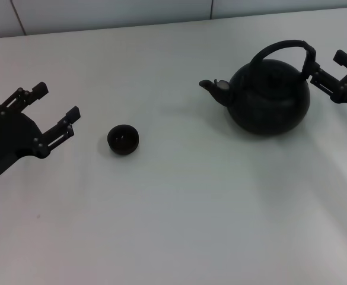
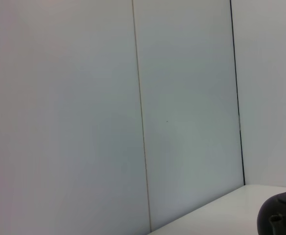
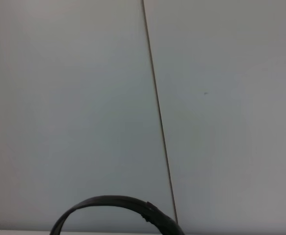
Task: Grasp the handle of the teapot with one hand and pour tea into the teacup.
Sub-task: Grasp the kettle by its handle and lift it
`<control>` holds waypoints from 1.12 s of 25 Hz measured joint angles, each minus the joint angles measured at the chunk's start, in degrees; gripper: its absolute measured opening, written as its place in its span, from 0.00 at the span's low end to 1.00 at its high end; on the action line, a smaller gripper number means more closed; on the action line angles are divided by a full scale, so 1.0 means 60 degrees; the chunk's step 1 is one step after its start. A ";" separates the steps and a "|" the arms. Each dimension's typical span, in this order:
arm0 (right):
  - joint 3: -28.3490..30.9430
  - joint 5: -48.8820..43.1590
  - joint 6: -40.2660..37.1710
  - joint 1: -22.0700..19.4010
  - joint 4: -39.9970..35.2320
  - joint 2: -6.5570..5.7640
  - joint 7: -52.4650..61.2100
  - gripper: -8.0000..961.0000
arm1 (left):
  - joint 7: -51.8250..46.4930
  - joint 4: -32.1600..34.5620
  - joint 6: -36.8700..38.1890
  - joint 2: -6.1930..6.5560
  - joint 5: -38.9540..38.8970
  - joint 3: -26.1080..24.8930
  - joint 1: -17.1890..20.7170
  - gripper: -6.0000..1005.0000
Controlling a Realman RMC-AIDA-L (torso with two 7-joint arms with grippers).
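A plain white table (image 1: pixel 179 225) fills the head view, smooth and matte; behind its far edge runs a pale grey panelled wall (image 1: pixel 114 12), split by thin vertical seams; the wrist views show the same wall panels (image 2: pixel 64 112), a dark seam (image 3: pixel 157 112) between them.

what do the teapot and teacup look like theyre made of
The teapot looks like matte black cast iron or dark ceramic: dull, with only soft highlights. Its handle has the same dark finish. The teacup seems to match, slightly glossier inside. The exact material can't be confirmed.
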 joint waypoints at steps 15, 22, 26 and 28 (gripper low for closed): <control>-0.0024 0.0041 0.0504 0.0306 0.0211 -0.0015 -0.0164 0.66 | 0.0000 0.0046 -0.0002 0.0000 -0.0063 0.0000 -0.0054 0.75; -0.0059 0.0041 0.0509 0.0322 0.0208 -0.0015 -0.0164 0.66 | 0.0014 0.0055 -0.0008 0.0000 -0.0075 0.0000 -0.0054 0.76; -0.0076 0.0038 0.0508 0.0323 0.0216 -0.0015 -0.0164 0.66 | 0.0025 0.0054 -0.0013 0.0000 -0.0080 0.0000 -0.0060 0.76; -0.0083 0.0024 0.0508 0.0323 0.0225 -0.0014 -0.0227 0.64 | 0.0027 0.0053 -0.0014 0.0000 -0.0082 0.0000 -0.0062 0.76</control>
